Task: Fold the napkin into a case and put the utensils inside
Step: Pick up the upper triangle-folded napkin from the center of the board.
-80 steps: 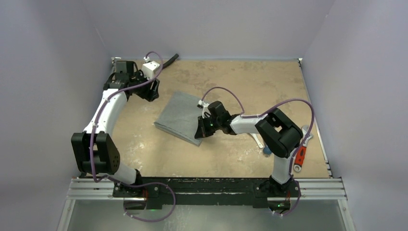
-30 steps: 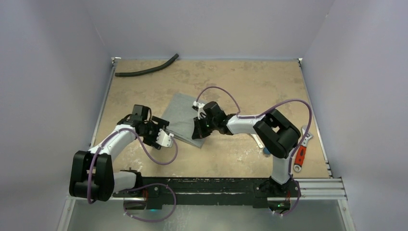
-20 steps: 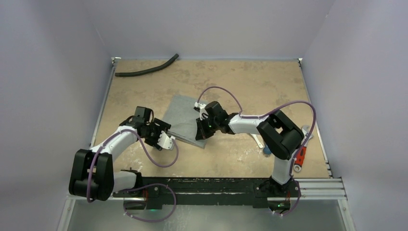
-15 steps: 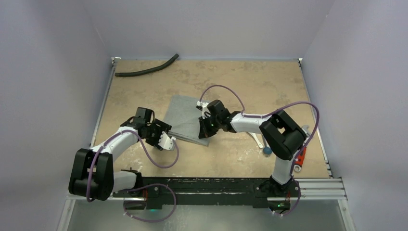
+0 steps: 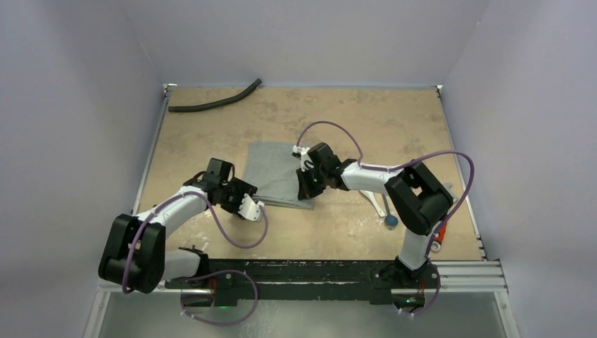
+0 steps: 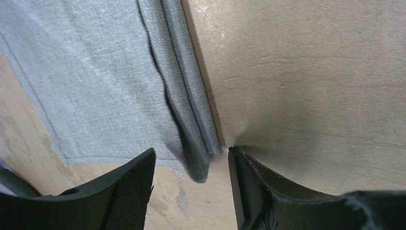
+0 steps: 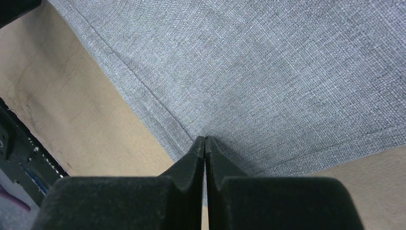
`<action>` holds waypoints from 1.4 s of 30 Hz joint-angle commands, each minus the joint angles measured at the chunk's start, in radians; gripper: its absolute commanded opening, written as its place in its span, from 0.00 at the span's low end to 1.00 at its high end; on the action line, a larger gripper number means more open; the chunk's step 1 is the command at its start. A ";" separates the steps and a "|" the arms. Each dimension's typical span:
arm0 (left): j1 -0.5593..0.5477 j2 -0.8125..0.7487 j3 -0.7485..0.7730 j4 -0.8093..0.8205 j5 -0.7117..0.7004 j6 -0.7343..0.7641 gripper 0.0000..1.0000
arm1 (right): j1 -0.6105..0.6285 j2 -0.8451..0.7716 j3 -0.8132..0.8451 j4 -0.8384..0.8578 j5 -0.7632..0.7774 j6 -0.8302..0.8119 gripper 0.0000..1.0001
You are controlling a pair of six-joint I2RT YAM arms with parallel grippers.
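Note:
The grey napkin (image 5: 274,171) lies folded flat in layers mid-table. In the left wrist view its layered near corner (image 6: 198,160) sits in the gap of my left gripper (image 6: 191,153), whose jaws stand apart on either side without touching it. My right gripper (image 7: 205,140) is shut, its tips pressing down on the napkin (image 7: 268,72) near its front edge; no cloth shows pinched between them. From above, the left gripper (image 5: 255,205) is at the napkin's near-left corner and the right gripper (image 5: 304,189) at its near-right part. The white spoon (image 5: 375,202) and the blue-ended stick (image 5: 389,220) lie right of the napkin.
A black curved hose (image 5: 211,104) lies at the back left. A red-handled wrench (image 5: 437,241) peeks out behind the right arm's elbow near the right edge. Purple walls enclose the tan table (image 5: 394,127) on three sides.
The left arm slid right to the napkin's near-left corner and its jaws stayed part open. The right gripper shifted right, and the napkin turned with it to lie squarer.

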 commanded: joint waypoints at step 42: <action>-0.038 0.024 -0.007 0.089 -0.079 -0.385 0.00 | 0.039 -0.402 -0.083 0.063 0.134 -0.443 0.62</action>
